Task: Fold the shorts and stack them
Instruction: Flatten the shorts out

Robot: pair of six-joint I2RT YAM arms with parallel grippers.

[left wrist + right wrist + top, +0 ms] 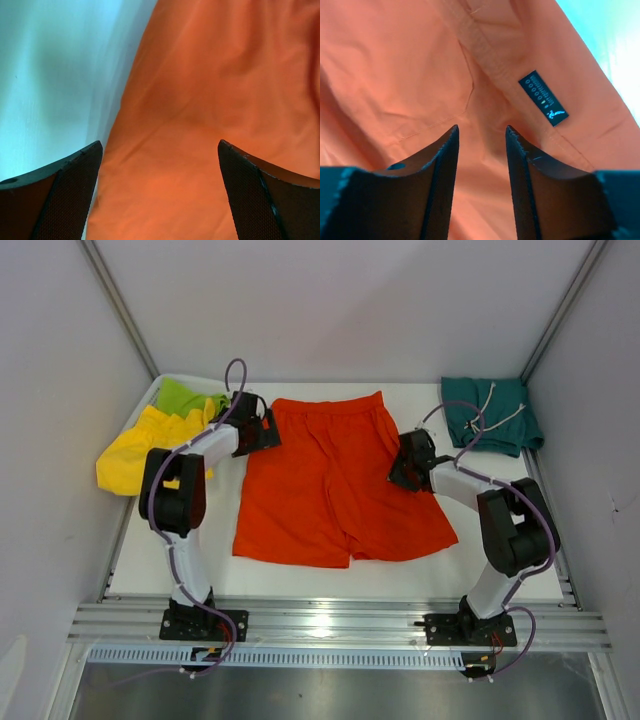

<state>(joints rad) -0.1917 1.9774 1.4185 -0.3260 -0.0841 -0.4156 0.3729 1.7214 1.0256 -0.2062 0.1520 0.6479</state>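
Right pincer (482, 129) over orange shorts (395, 65) | dark label (543, 98) | writing illegible

White links (192, 575), black joints (178, 495), purple cables (237, 368); seemingly mesh-textured dark claw fingers (70, 195)

Overhead camera covers the table (300, 580); both wrist cameras look closely at the orange shorts (330, 480)

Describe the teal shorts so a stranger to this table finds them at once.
Start at the white table and go to its far right corner. The teal shorts lie folded there, white drawstrings across the top. They are the only dark blue-green pair: the orange shorts lie spread in the middle, the yellow shorts and lime-green shorts at the far left.
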